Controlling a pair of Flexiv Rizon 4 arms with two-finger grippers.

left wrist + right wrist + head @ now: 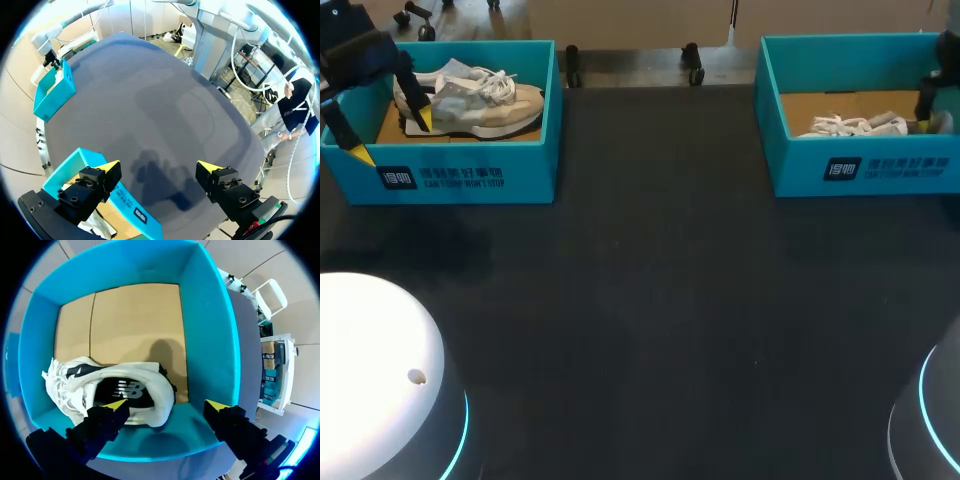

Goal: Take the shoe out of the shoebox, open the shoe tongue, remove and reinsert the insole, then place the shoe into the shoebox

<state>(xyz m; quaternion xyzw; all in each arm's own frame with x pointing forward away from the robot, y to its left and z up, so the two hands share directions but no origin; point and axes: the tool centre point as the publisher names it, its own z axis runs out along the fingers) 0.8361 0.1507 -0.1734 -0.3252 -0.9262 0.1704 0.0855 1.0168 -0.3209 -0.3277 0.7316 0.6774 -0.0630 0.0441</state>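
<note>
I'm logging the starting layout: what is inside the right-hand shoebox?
One white shoe with white laces lies on the brown cardboard floor of the right-hand shoebox, close to one wall, below the right gripper. The floor under the shoe is covered.

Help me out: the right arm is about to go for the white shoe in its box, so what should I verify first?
1. Is the right end effector open and empty: ok.
2. Is the white shoe inside the right shoebox, under that end effector: ok.
3. Do both fingers straddle the shoe: not ok. One finger hangs over the shoe's middle, the other past its heel.
4. Is there room left above the shoe: cannot tell.
5. Is the left end effector open and out of the way: ok. It is over a corner of the left shoebox.
</note>
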